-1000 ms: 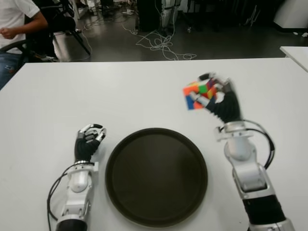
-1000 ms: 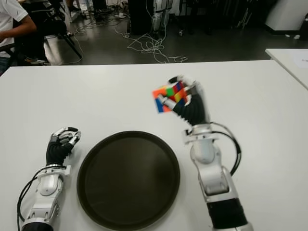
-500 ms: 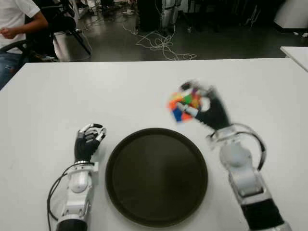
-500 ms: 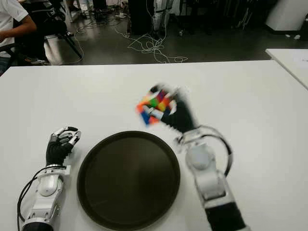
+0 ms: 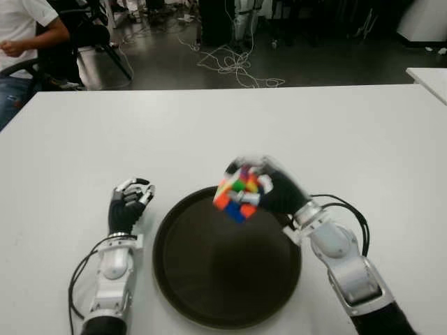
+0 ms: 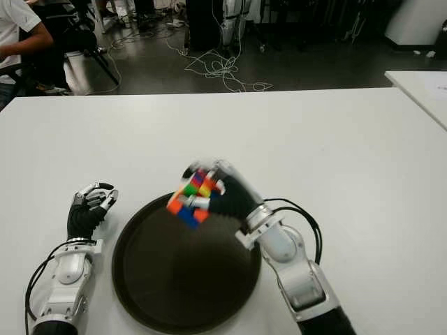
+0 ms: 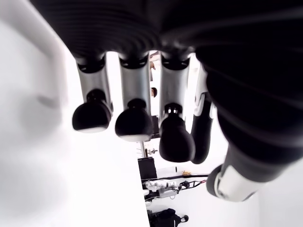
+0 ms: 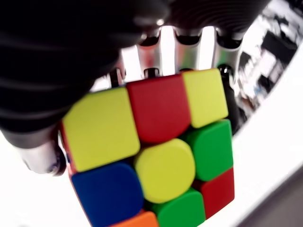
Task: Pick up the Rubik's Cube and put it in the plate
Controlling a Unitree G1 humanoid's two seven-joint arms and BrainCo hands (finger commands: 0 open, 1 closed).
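**Right hand holding the cube over the plate's far rim**

The right hand [image 5: 279,192] is gripping the Rubik's Cube [image 5: 236,196], its fingers [image 8: 208,49] wrapping around the back of the cube while the thumb is pressing on a side. The cube is sitting in the fingers at a tilt, one corner pointing downward, with orange, green, blue and yellow stickers facing out. In the right wrist view the face turned to the camera is showing yellow, red, green and blue squares around a yellow centre.

The cube is hanging above the far rim of the dark round plate [image 5: 272,296], not touching it. The plate's bare inside is lying below and on the near side of the fingers. The right forearm is reaching in from the plate's right side, crossing over its rim, with a black cable looping beside the wrist.

The left hand [image 5: 128,202] is showing beside the plate, on its left, with fingers [image 7: 134,124] curling loosely and holding nothing.

Both hands and the plate are over the white counter [image 5: 91,139]. Beyond the counter's far edge, cables [image 5: 234,66] are trailing across a dark floor, and a person [image 5: 24,35] in a white shirt is sitting at the far left.
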